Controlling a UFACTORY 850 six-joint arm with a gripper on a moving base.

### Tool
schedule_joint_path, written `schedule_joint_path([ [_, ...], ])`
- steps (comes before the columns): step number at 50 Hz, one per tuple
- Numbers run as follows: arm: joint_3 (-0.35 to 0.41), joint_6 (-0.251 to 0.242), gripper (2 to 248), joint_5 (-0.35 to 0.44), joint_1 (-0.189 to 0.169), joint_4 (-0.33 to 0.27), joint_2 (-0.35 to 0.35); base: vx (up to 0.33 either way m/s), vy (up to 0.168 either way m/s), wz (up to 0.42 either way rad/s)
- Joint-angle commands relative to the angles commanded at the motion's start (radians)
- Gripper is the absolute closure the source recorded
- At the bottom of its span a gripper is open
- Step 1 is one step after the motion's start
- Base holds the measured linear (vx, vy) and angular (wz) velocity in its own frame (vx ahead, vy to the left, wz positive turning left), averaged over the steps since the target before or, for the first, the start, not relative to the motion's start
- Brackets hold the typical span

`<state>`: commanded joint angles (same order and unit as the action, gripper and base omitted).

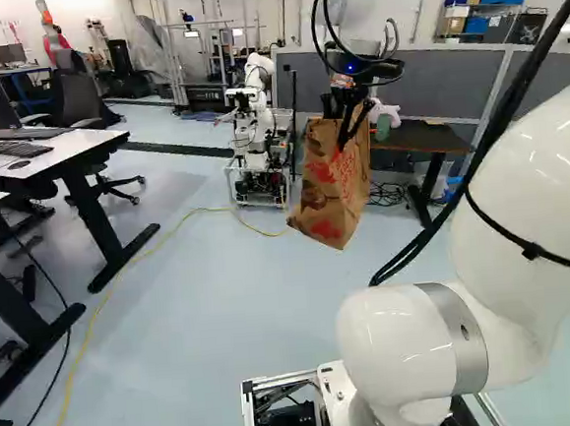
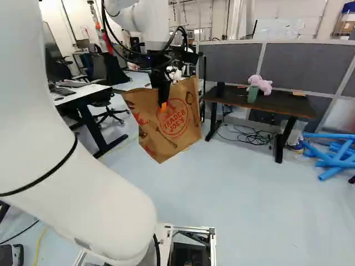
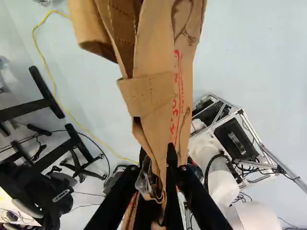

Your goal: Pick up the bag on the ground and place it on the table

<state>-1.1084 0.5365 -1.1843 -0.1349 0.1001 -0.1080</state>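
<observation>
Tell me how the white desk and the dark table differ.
Top: the white desk is pale, the dark table dark brown.
Load: the white desk bears a keyboard; the dark table bears a pink plush toy and a green object.
Place: the white desk is at the left of both base views; the dark table stands by grey partitions.
Both have dark legs.

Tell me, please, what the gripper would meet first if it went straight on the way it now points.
The gripper, shut on the paper bag, points roughly down, so the bag's lower end would likely bring it to the floor first, though the gap beneath is hard to judge.
</observation>
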Motion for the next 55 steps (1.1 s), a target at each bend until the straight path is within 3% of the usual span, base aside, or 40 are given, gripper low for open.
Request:
schedule_joint_path([
  [55,0.000,0.000,227,0.000,0.000,0.000,0.000,0.071,-0.131,-0.203],
])
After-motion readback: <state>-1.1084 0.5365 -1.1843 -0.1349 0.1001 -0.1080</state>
